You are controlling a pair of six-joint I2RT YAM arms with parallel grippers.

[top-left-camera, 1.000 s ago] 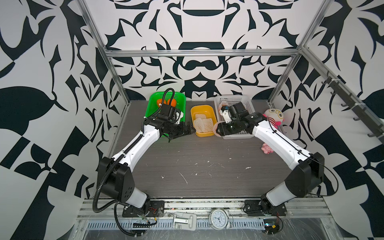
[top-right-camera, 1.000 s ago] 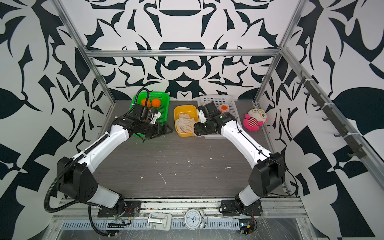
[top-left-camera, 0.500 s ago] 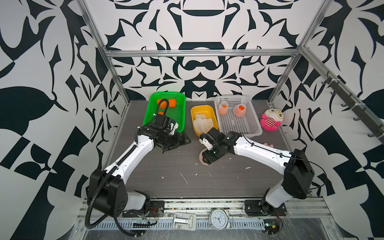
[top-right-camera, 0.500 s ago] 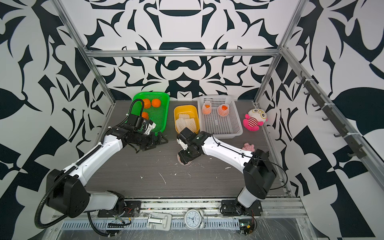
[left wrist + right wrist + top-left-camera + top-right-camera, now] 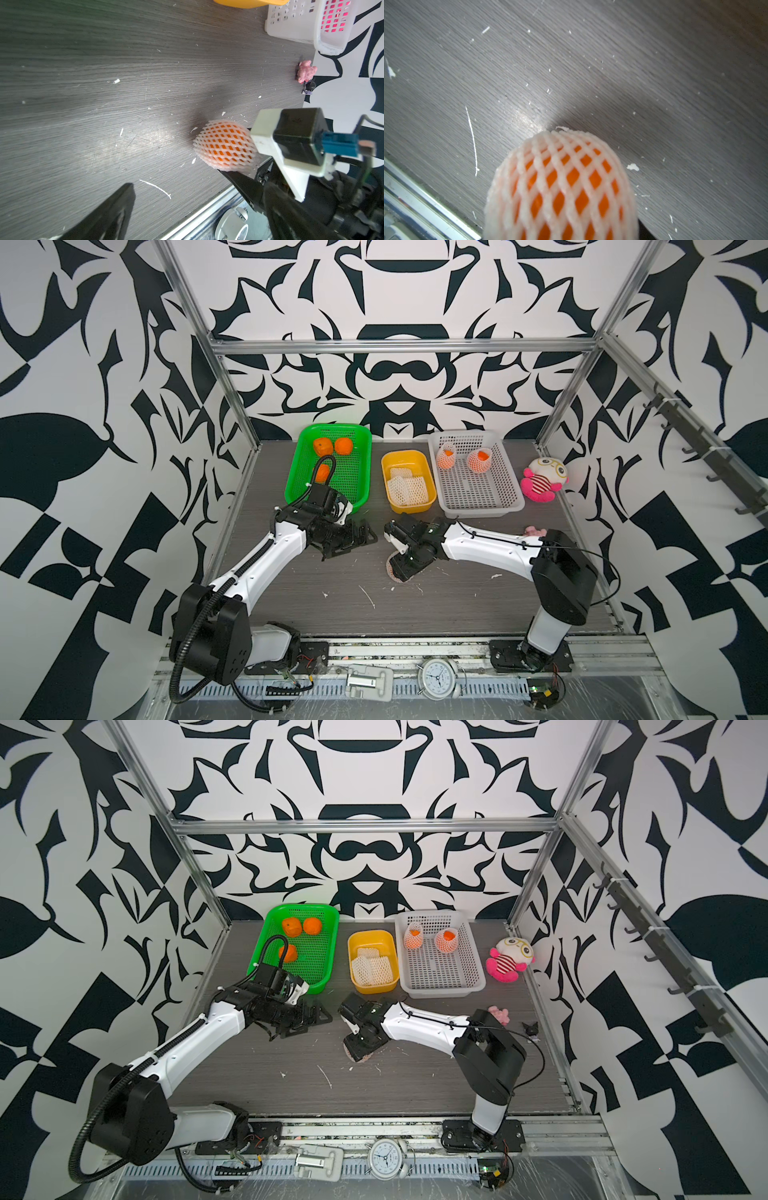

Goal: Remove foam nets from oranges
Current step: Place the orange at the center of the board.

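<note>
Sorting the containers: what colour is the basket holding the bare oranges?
The basket is green; a top view shows it best.

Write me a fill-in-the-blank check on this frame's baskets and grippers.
The green basket holds ___ bare oranges.
The white basket holds ___ netted oranges.
The loose foam nets lie in the ___ bin.
The right gripper grips a netted orange; the left gripper is ___.
Missing: three; two; yellow; open.

White shells span bulky black joints on the left arm (image 5: 266,560) and right arm (image 5: 486,547). A ribbed black hose (image 5: 179,655) loops from the left one; the left tool (image 5: 174,178) and right tool (image 5: 398,570) are black.
</note>
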